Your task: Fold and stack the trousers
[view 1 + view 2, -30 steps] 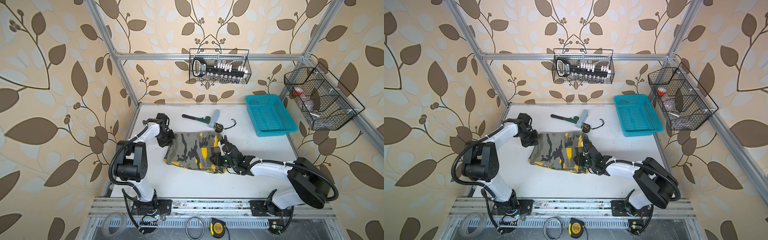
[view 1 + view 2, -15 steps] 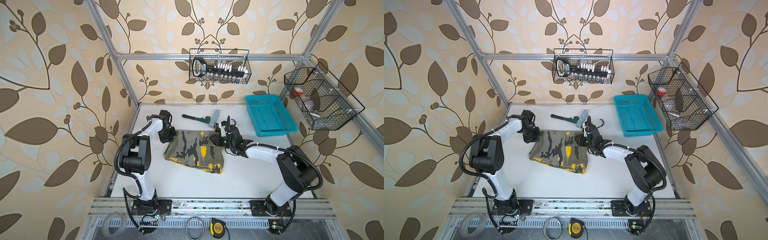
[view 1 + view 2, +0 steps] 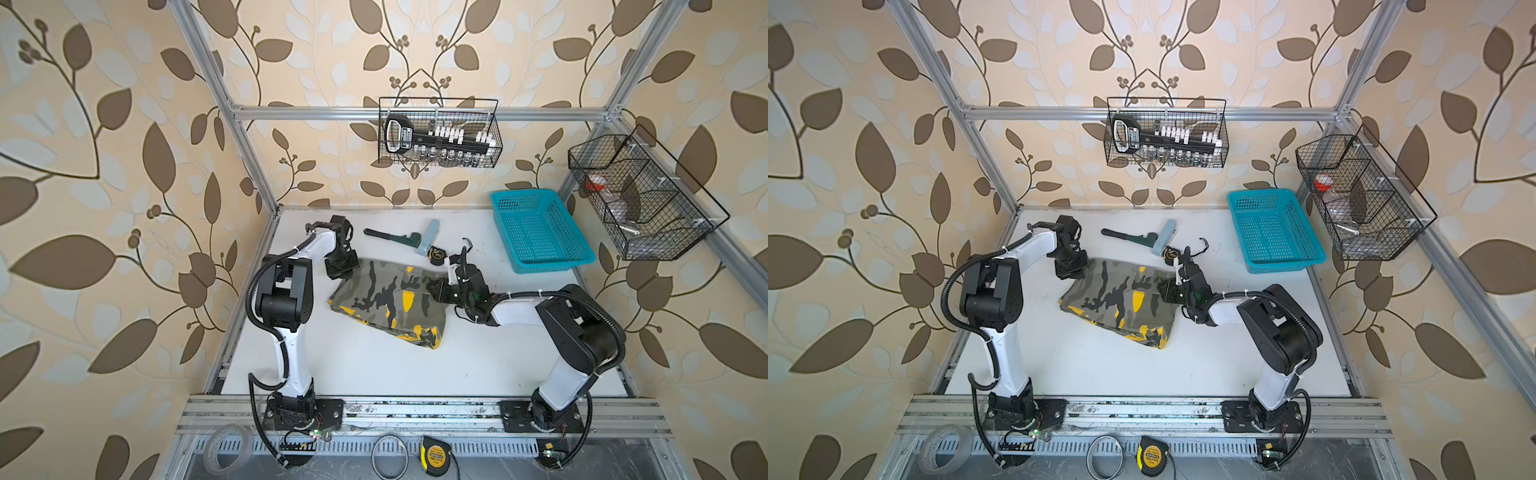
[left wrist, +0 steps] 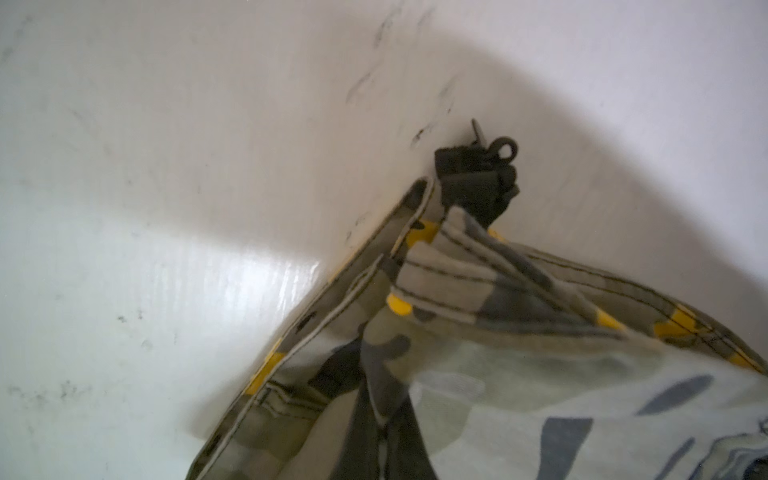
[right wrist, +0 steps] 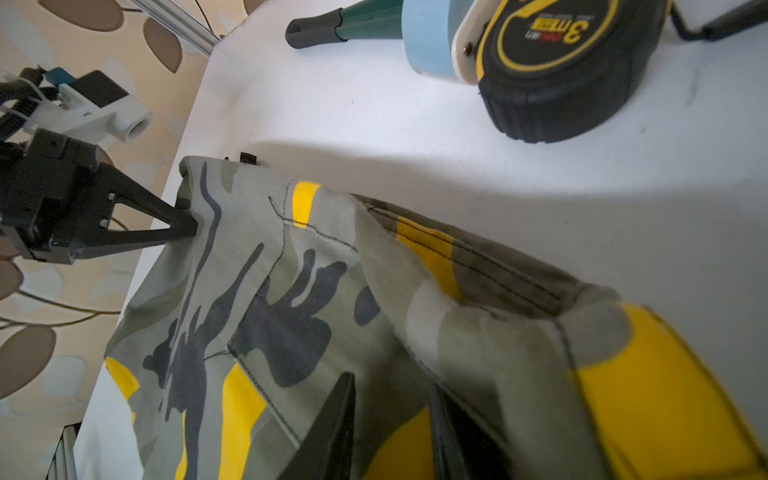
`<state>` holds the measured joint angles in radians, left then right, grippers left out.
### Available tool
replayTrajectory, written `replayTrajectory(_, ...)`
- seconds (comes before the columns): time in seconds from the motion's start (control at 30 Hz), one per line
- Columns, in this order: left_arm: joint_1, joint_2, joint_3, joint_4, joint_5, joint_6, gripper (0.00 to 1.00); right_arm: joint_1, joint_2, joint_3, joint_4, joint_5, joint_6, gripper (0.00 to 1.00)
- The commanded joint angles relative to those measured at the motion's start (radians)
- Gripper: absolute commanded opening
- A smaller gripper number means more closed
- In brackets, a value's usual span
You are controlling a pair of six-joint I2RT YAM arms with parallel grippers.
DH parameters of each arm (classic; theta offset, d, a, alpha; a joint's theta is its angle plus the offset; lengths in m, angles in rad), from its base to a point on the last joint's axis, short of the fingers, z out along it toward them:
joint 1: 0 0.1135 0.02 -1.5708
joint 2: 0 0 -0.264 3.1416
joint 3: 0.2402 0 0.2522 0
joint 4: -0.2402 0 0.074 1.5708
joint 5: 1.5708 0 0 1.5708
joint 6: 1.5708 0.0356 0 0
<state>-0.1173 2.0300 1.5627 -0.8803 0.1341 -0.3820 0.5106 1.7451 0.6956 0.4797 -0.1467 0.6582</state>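
Camouflage trousers [image 3: 386,299] lie folded on the white table [image 3: 374,374]. Left gripper [image 5: 185,228] has its fingers pressed together, pinching a corner. Right gripper [image 5: 391,382] has its fingers part-spread astride a fold; whether they clamp it cannot be told.

Camouflage of olive-grey, black and bright yellow patches on the trousers [image 3: 386,299] mid-worktop. Plain white worktop [image 3: 374,365]. Turquoise perforated basket [image 3: 552,262] at the far right corner. Black and yellow tape measure [image 3: 436,254], dark green wrench [image 3: 395,238] with black handle and pale blue block [image 3: 430,235] near the far edge. Beige wallpaper [image 3: 124,166] patterned with brown leaves.
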Motion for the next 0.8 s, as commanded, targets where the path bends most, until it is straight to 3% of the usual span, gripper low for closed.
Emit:
replayTrajectory(0.0,-0.001,0.014,0.109,-0.055,-0.164,0.037,0.16,0.012,0.02,-0.085,-0.165,0.009,0.033,0.33)
replayTrajectory(0.13,-0.066,0.021,0.22,-0.164,-0.256,0.083,0.34,0.062,-0.024,-0.114,-0.166,0.026,0.072,0.33)
replayTrajectory(0.23,-0.101,-0.026,0.222,-0.227,-0.315,0.082,0.49,0.088,-0.041,-0.141,-0.147,0.046,0.128,0.35)
replayTrajectory(0.3,-0.108,-0.09,0.189,-0.259,-0.301,0.062,0.52,0.103,-0.051,-0.164,-0.126,0.054,0.172,0.35)
replayTrajectory(0.47,-0.174,-0.302,-0.031,-0.235,-0.19,-0.073,0.56,0.178,-0.082,-0.178,-0.134,0.105,0.272,0.37)
replayTrajectory(0.67,-0.323,-0.527,-0.414,-0.009,-0.058,-0.404,0.57,0.267,-0.102,-0.204,-0.085,0.145,0.424,0.39)
replayTrajectory(0.77,-0.386,-0.554,-0.485,0.049,-0.06,-0.512,0.57,0.309,-0.098,-0.212,-0.038,0.131,0.491,0.39)
